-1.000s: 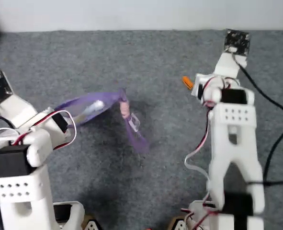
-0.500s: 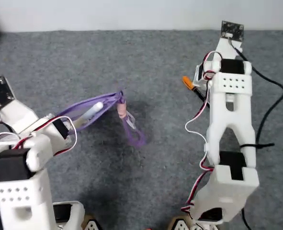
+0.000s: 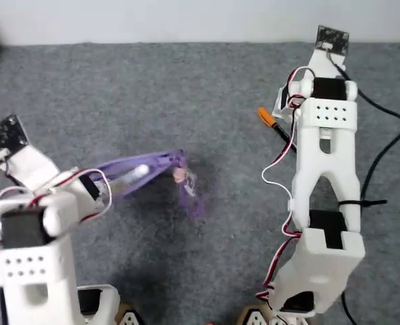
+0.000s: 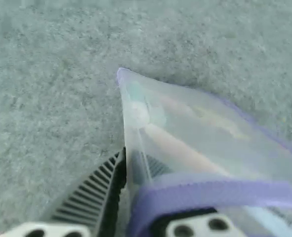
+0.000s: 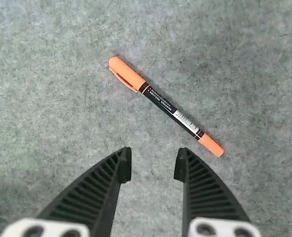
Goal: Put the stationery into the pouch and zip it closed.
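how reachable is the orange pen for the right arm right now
Probably yes: the right gripper hangs open just above the pen, which lies alone on the grey mat, nothing between them.

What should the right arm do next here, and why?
Probably lower the right gripper onto the pen and close it. Its fingers hang open over the pen, which lies loose on the carpet, while the left gripper holds the pouch.

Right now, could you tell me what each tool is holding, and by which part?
Left tool clamps the pouch by one end, near its purple edge; right tool holds nothing.
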`<state>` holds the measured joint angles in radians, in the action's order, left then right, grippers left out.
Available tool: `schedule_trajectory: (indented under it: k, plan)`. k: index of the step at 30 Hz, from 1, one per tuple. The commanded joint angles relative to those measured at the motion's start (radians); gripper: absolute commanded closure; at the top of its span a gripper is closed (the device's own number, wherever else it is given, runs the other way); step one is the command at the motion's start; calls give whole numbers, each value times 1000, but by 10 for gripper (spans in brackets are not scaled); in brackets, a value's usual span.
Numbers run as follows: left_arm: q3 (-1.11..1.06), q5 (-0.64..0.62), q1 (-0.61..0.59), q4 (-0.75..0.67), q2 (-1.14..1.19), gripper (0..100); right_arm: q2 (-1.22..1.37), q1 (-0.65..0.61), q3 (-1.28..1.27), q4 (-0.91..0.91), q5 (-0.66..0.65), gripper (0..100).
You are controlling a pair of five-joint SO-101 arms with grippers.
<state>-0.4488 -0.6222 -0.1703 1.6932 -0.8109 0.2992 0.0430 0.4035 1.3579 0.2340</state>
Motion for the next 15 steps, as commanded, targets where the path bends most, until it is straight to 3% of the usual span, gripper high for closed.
schedule_trajectory:
  k: [1,5,15]
  plan:
    - [137,-8,-21,38,48,987,-12,8,49,2,9,852]
    - [211,-9,-21,34,34,987,-2,-8,49,-12,-3,851]
    - [147,-9,-21,35,28,987,200,-82,100,-108,-255,850]
